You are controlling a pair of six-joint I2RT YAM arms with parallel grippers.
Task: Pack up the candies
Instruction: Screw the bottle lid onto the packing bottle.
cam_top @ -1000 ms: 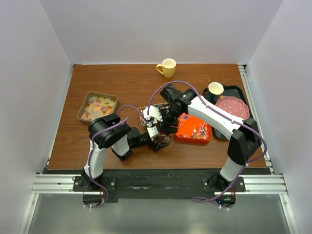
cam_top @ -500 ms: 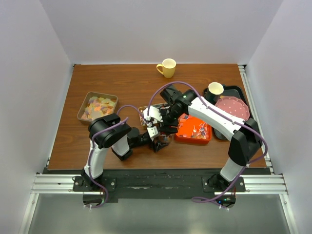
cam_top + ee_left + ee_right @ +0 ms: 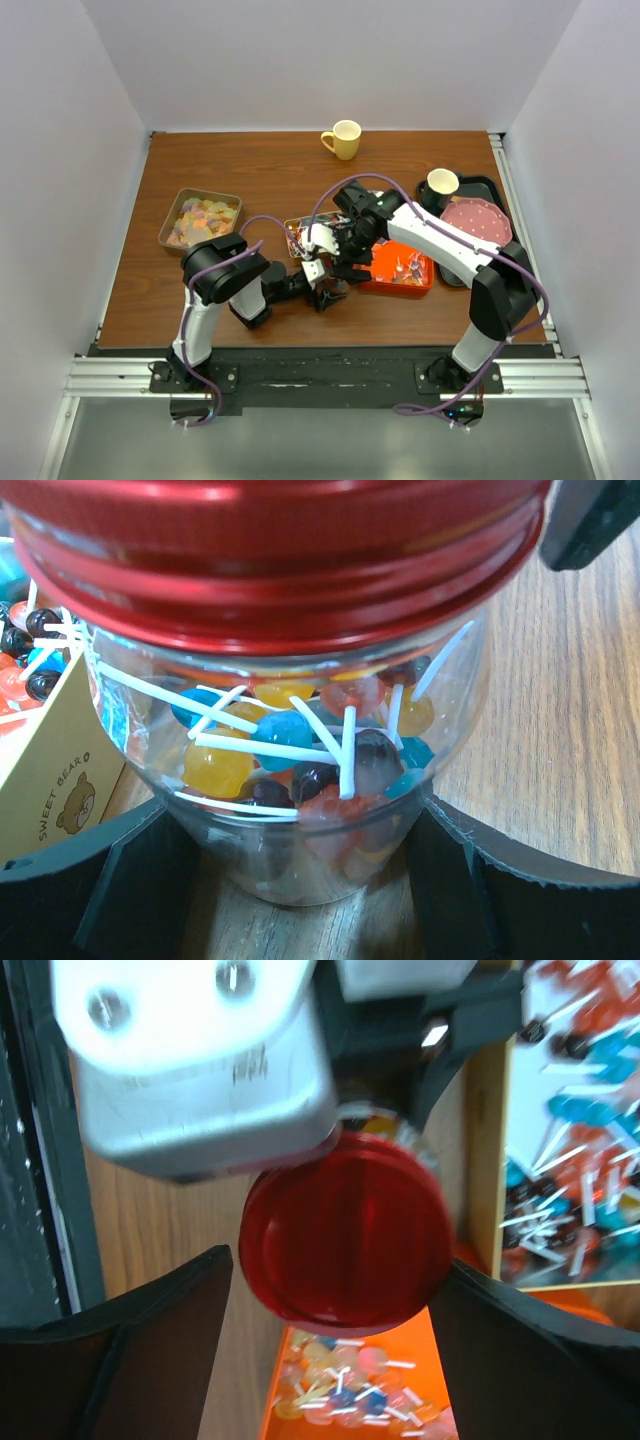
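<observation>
Right wrist view puts the lid (image 3: 345, 1230) squarely under your right gripper (image 3: 335, 1258): the round red disc sits centred between the two fingers, which stand on either side of its rim. The margins are so thin that you cannot tell whether the pads touch the rim or stand just clear of it. The lid sits on the jar (image 3: 300, 810), which stands upright on the table (image 3: 560, 730), so its long axis runs straight up into the right jaws. In my judgement any twist or lift has to follow that vertical line. Your left gripper (image 3: 300, 870) is the one on the glass, its jaws pressing the jar's wall from both sides, low near the base. The candies (image 3: 280, 735), lollipops on white sticks, fill most of the jar. More lie loose in the orange tray (image 3: 398, 290) close by and in the cardboard box (image 3: 50, 770) just beside it. Your left arm reaches in low along the table from the left, while the right arm arches over the tray with its wrist pointing down at a slant. Whether the lid is screwed home you cannot tell from here
</observation>
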